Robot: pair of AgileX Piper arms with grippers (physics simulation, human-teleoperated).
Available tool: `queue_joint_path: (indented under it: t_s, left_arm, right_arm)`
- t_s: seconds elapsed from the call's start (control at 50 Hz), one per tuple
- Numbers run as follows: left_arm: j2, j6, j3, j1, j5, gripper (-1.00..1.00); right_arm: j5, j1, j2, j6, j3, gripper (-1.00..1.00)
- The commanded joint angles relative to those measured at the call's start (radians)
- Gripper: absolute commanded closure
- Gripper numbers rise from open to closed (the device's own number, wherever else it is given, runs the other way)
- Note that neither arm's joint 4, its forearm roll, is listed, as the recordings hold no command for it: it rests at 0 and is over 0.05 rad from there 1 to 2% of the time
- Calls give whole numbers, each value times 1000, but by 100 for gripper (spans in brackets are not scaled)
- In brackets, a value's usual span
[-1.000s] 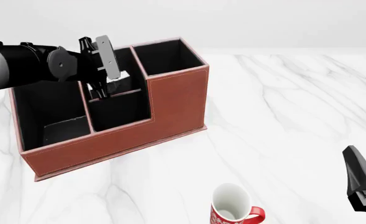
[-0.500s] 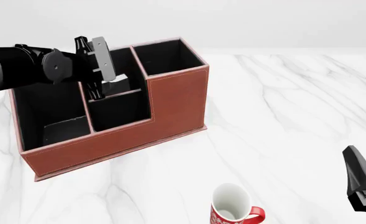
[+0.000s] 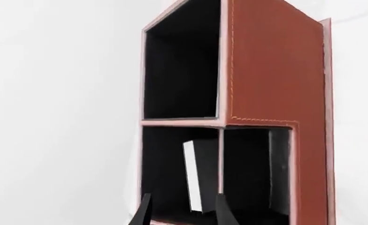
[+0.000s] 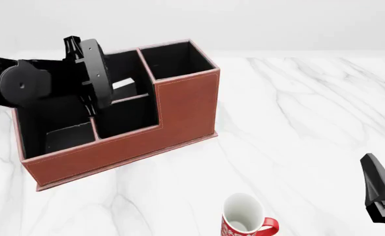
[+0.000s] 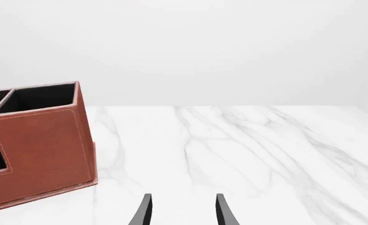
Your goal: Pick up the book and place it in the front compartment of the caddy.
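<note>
Above the caddy (image 4: 147, 123) my left tool (image 3: 182, 212) hangs, fingers apart and empty. Below it, the book (image 3: 200, 176) stands inside a rear bay. My right tool (image 5: 182, 211) is apart too.

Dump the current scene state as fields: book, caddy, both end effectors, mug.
book: upright in the caddy's deeper bay, against the divider; not gripped
front compartment: no book in it
caddy: upright on the table
left end effector: open, empty, pointing into the book's bay
right end effector: open, empty, over the table, apart from the caddy
mug: upright, nearer the arms than the caddy
task status: book in wrong bay
</note>
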Motion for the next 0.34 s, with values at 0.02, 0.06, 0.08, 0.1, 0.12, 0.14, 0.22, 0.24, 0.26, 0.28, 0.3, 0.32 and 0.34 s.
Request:
queue_joint_path:
  t_s: [0.02, 0.06, 0.08, 0.1, 0.12, 0.14, 0.22, 0.24, 0.26, 0.28, 0.3, 0.32, 0.34]
  left_arm:
    - [-301, -45, 173, -71, 46, -100]
    - [-395, -66, 253, -117, 36, -100]
    - [-420, -71, 276, -130, 40, -100]
    - [-462, -81, 304, -147, 44, -100]
    - [-492, -89, 321, -159, 38, -100]
    - [-520, -100, 337, -173, 42, -100]
    - [-707, -163, 424, -257, 108, -100]
    - [-749, -176, 444, -272, 119, -100]
    - [-777, -179, 466, -277, 120, -100]
    - [-823, -169, 525, -291, 116, -100]
    - [-856, -155, 576, -304, 112, -100]
    - [-889, -140, 620, -312, 100, -100]
    - [-933, -162, 659, -317, 96, -100]
  right_arm:
    - [1, -1, -3, -2, 1, -100]
    - [1, -2, -3, -2, 1, -100]
    - [1, -1, -3, -2, 1, -100]
    - [1, -1, -3, -1, 1, -100]
    - [1, -2, -3, -2, 1, -100]
    - [1, -2, -3, -1, 1, -100]
    - [1, -2, -4, -1, 1, -100]
    - [1, -2, -4, -2, 1, -100]
    - [1, -2, -3, -2, 1, -100]
    - [1, -2, -3, -1, 1, -100]
    - [1, -2, -3, -1, 1, -100]
    - [1, -1, -4, -2, 1, -100]
    - [1, -2, -4, -2, 1, -100]
